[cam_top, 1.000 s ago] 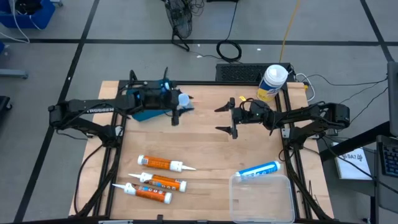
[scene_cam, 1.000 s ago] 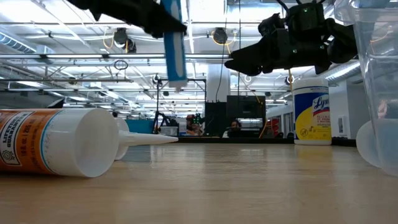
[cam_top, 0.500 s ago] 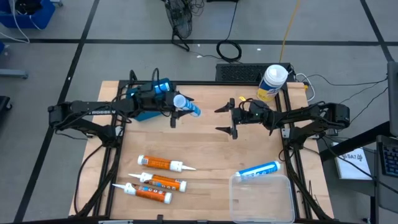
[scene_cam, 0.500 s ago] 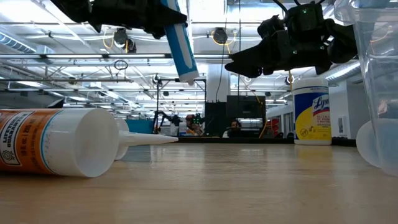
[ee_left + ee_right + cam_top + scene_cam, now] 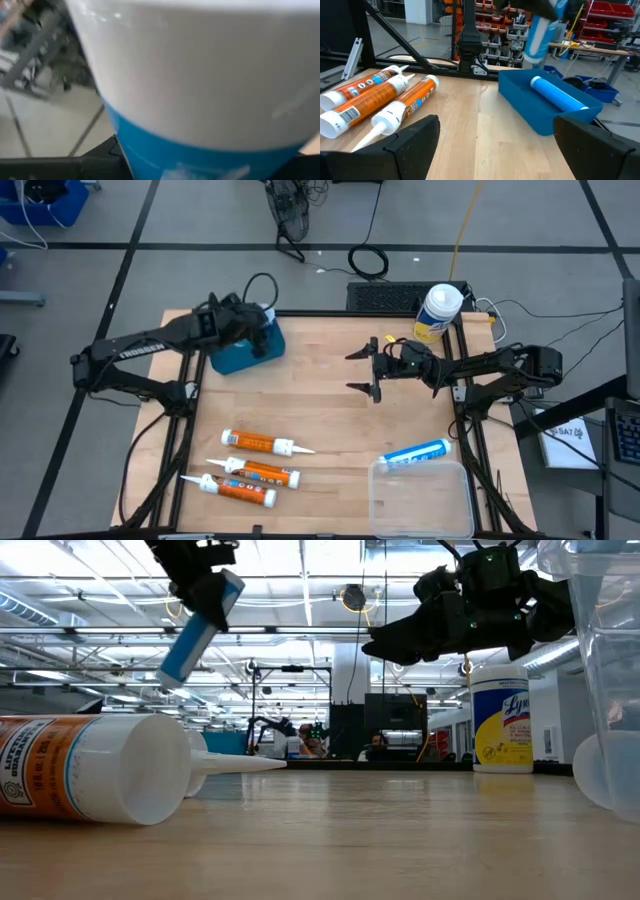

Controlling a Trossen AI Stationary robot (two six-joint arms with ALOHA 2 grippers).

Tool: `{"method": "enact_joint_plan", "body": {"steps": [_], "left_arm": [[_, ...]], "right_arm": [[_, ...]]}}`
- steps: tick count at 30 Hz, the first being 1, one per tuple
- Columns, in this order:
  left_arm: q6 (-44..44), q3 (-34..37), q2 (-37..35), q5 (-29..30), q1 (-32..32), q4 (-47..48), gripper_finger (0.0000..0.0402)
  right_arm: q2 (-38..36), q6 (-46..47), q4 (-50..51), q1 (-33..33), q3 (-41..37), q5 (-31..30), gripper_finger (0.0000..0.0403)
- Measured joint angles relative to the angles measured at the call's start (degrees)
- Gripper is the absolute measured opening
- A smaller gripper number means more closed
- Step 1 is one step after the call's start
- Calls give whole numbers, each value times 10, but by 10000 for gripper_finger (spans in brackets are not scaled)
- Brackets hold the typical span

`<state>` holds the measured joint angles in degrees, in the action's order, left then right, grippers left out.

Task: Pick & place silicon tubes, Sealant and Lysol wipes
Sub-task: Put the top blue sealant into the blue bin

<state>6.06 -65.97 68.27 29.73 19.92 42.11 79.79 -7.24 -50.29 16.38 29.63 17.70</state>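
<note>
We judge the job to be at an early-to-middle stage. One blue tube already lies inside the blue bin, which sits near the far left corner of the surface, and our left jaws hang above that bin pinching a second blue-and-white tube, which tilts downward in the low view and fills the left wrist view; so we judge the step in hand to be lowering this tube into the bin. Left to handle, as far as we can see, are three orange tubes lying side by side near the front left corner, another blue tube lying near the front right corner just beside the far edge of a clear plastic tub, and the Lysol wipes, which stand upright at the far right corner. Which of the tubes counts as sealant we cannot tell. Our right jaws are spread wide and hold nothing; they hover above the middle of the surface toward its far right part, facing the bin, well apart from the wipes behind them. We touch nothing on that side, and the right wrist view shows both dark fingers apart with bare wood between them.
</note>
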Motion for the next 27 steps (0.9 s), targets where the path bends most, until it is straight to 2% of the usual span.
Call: {"method": "enact_joint_plan", "body": {"steps": [9, 14, 18, 27], "left_arm": [[8, -1, 28, 16, 80, 43, 209], [-10, -1, 86, -16, 123, 82, 209], [-9, -1, 132, -34, 138, 88, 209], [12, -1, 210, -33, 147, 85, 209]], "right_arm": [[0, -8, 0, 0, 0, 1, 363], [0, -9, 2, 0, 0, 1, 363], [0, -10, 9, 0, 0, 1, 363], [0, -14, 27, 0, 0, 1, 363]]}}
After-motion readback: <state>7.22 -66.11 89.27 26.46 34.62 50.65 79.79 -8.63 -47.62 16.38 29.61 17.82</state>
